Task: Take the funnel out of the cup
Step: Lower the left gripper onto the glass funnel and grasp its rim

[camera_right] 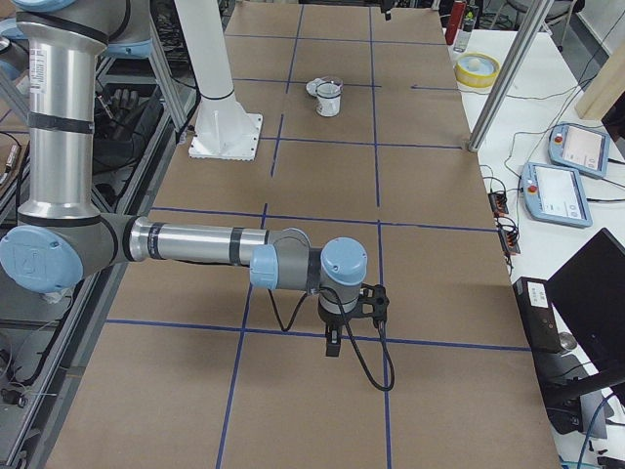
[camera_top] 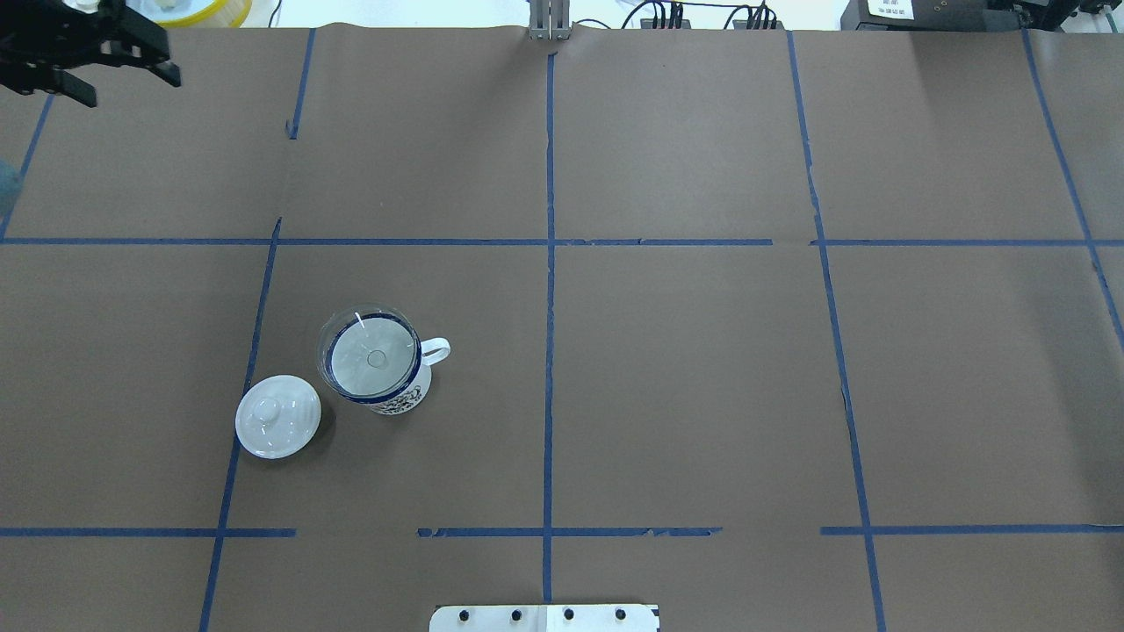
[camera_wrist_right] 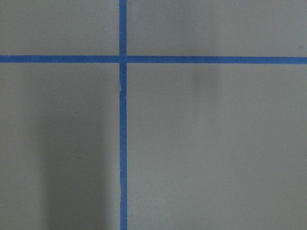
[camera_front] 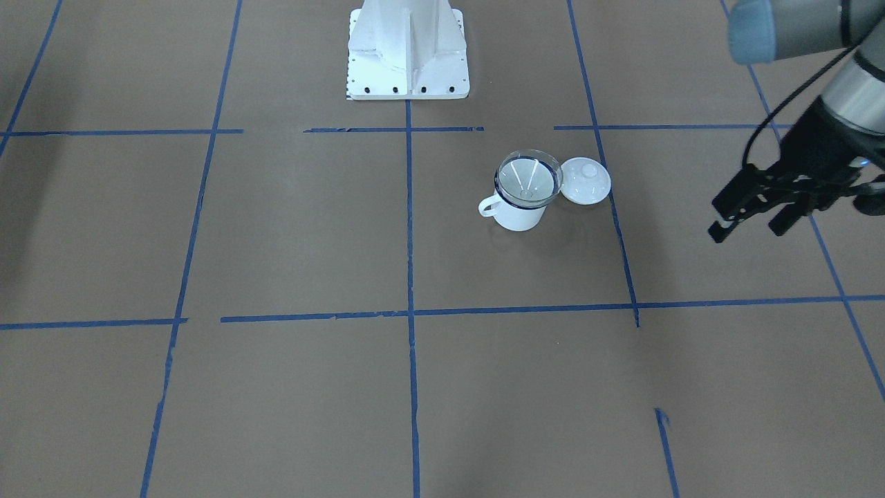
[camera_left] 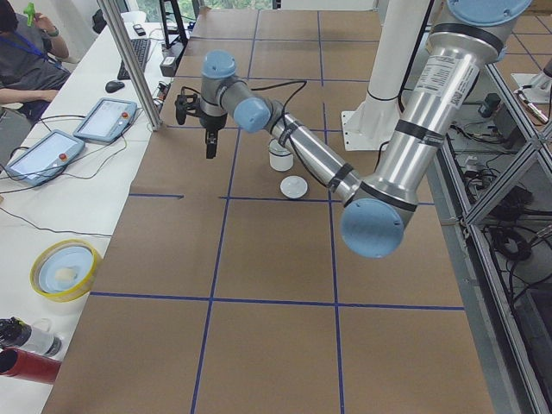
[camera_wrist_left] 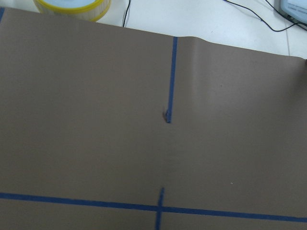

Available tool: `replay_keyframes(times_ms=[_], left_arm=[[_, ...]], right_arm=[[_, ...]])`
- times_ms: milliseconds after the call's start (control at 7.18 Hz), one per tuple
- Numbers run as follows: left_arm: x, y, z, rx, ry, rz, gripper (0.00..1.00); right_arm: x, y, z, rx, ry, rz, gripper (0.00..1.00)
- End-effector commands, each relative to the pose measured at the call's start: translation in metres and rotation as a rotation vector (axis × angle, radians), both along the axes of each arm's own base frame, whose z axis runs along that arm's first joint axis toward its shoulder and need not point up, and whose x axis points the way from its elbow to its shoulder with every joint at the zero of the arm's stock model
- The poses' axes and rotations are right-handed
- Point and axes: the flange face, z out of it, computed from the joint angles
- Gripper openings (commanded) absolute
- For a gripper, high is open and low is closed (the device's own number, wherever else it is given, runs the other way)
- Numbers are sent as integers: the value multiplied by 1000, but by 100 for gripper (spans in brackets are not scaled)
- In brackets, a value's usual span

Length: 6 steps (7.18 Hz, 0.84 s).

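The clear funnel (camera_front: 527, 178) sits in the mouth of the white cup (camera_front: 520, 216), which stands upright on the brown table, its blue rim under the funnel's rim. From overhead the funnel (camera_top: 371, 355) covers the cup (camera_top: 399, 397), whose handle points right. My left gripper (camera_front: 748, 232) is open and empty, well off to the side of the cup and above the table; overhead it shows at the far left corner (camera_top: 132, 90). My right gripper (camera_right: 332, 347) shows only in the exterior right view, far from the cup; it is open.
A round white knobbed lid (camera_front: 585, 181) lies on the table touching or nearly touching the cup, also in the overhead view (camera_top: 277, 415). The white robot base (camera_front: 408, 62) stands behind the cup. A yellow-rimmed dish (camera_top: 189, 10) sits beyond the table's far left edge.
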Motion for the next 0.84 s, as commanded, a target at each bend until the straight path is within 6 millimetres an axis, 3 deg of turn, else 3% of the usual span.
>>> replay_keyframes(times_ms=[0, 139, 278, 557, 696], left_arm=[[127, 45, -68, -104, -30, 7, 100], [194, 86, -79, -122, -45, 19, 100], [244, 124, -81, -149, -58, 42, 100], [297, 162, -65, -177, -103, 98, 100], [310, 173, -52, -180, -130, 113, 100]], right_arm=[[0, 0, 0, 0, 0, 0, 100], [0, 0, 0, 0, 0, 0, 100], [0, 0, 0, 0, 0, 0, 100], [0, 0, 0, 0, 0, 0, 100], [0, 0, 0, 0, 0, 0, 100]])
